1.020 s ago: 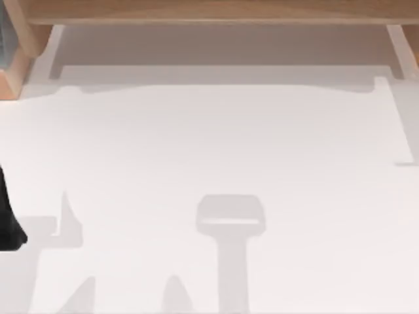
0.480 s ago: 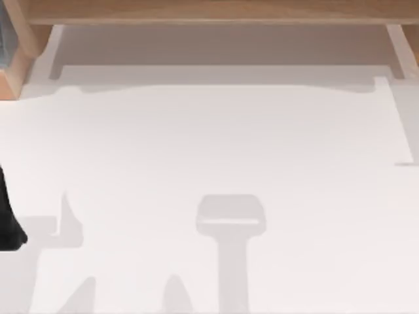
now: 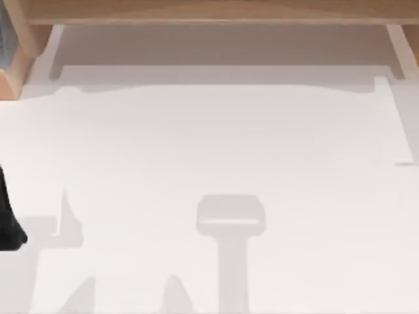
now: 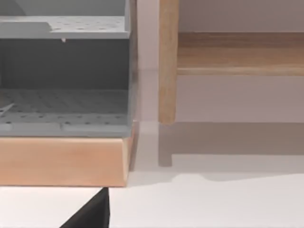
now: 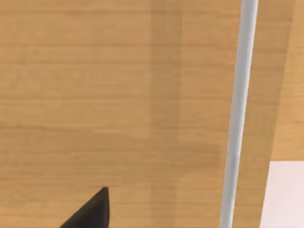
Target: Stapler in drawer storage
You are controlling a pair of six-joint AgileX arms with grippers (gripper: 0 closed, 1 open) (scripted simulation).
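Two wrist cams differ: left sees grey shelf unit (image 4: 64,76), right wood panel (image 5: 118,95); claw state unclear.

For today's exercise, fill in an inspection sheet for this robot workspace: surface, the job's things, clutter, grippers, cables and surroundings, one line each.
Surface: white table, bare in the middle, crossed by grey shadows.
Job's things: a wooden panel with a grey bar handle in the right wrist view, likely the drawer front; no stapler seen.
Clutter: nothing seen.
Grippers: a dark part of the left arm sits at the table's left edge; a dark tip shows in the left wrist view and another in the right wrist view; fingers not readable.
Cables: nothing seen.
Surroundings: a wooden frame along the far edge; a grey perforated shelf unit on a wooden base.
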